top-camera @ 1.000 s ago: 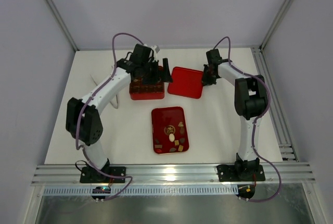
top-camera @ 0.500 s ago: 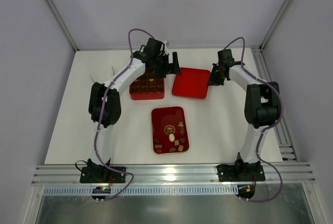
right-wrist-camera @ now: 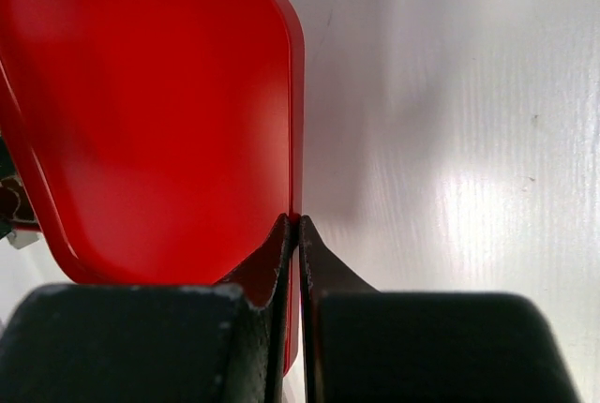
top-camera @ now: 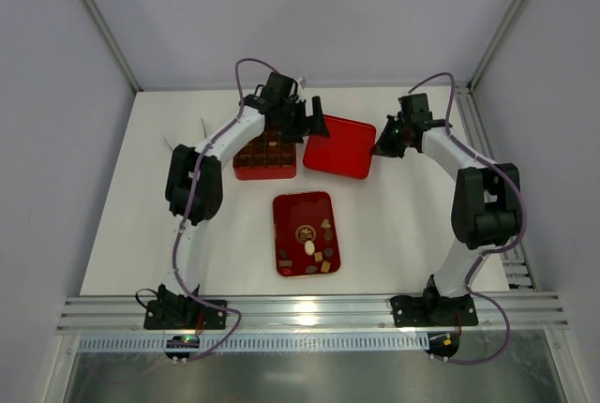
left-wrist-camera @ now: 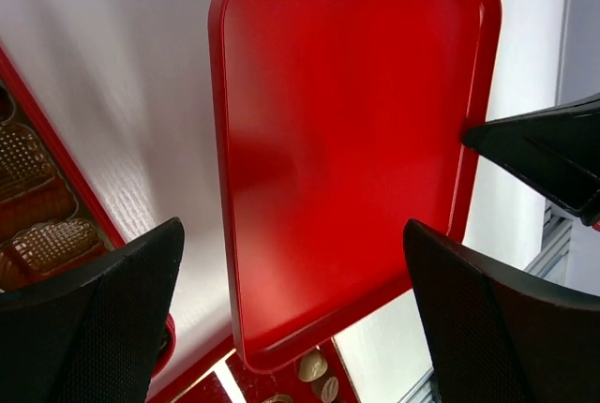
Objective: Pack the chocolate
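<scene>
Moved: Left arm swings off the red box (top-camera: 264, 174) and across to the red lid (top-camera: 339, 148) over the last second, while the right arm reaches further out to the right and the lid turns slightly with it.
Left gripper: the left gripper (top-camera: 315, 123) is spread wide at the lid's left edge, one finger on each side of the near corner, and it grips nothing.
Right gripper: the right gripper (right-wrist-camera: 292, 222) has its jaws pressed together, pinching the thin rim on the lid's right edge.
Chocolate pieces: loose chocolate pieces (top-camera: 315, 247), brown, tan and one cream oval, sit in the near half of the red tray (top-camera: 292, 210), well apart from both grippers. More pieces fill the box's grid compartments.
Top view only: it shows the whole layout on the white table (top-camera: 412, 225), with the box far left, the lid just beside it on the right, and the tray nearer the arm bases.
Left wrist only: it looks down at a slant into the lid's bare inside. Ridged brown pieces in the box show at the left edge, and a few tray pieces peek out below the lid's corner.
Right wrist only: it shows the pinch up close, with a soft shadow on the table beside the lid.
Lid height: I cannot tell whether it is lifted clear of the table.
</scene>
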Motion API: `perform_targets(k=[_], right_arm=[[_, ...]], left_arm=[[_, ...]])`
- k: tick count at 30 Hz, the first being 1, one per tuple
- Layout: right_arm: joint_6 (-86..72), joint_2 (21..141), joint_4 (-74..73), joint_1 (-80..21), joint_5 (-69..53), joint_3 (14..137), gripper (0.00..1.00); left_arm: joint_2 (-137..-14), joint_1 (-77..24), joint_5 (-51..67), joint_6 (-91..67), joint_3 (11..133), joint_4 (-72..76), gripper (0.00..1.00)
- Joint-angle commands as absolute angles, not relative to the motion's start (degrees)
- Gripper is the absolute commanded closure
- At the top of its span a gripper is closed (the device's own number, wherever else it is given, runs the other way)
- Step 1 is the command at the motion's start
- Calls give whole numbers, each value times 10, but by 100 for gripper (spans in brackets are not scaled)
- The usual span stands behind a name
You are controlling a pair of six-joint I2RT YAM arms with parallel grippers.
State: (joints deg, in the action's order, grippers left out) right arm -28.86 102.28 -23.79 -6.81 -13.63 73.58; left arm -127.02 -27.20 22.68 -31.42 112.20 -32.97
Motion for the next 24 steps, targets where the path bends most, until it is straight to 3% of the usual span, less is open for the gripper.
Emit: perform_targets(k=[1, 6, 12, 18, 19, 21, 22, 24], right_arm=[[-305, 979, -207, -70, -178, 740, 96], [-315, 963, -199, -71, -211, 737, 96], [-316, 955, -194, -91, -205, 730, 96], [-305, 952, -187, -108, -189, 722, 94], [-304, 951, -185, -113, -185, 722, 84], [-294, 947, -185, -117, -178, 720, 71], [-287, 946, -185, -124, -158, 720, 54], [-268, 927, -195, -134, -119, 716, 40]], left_arm=[[-1267, -266, 273, -331, 1121, -288, 5], [-1241, -260, 293, -352, 1085, -257, 12], [-1214, -252, 324, -379, 1064, -243, 46], [-1175, -250, 344, -395, 1030, -237, 93], [-1170, -250, 345, -398, 1023, -235, 100], [-1159, -250, 350, -408, 1016, -233, 100], [-1149, -250, 347, -410, 1009, -232, 100], [-1140, -246, 341, -425, 1005, -238, 100]])
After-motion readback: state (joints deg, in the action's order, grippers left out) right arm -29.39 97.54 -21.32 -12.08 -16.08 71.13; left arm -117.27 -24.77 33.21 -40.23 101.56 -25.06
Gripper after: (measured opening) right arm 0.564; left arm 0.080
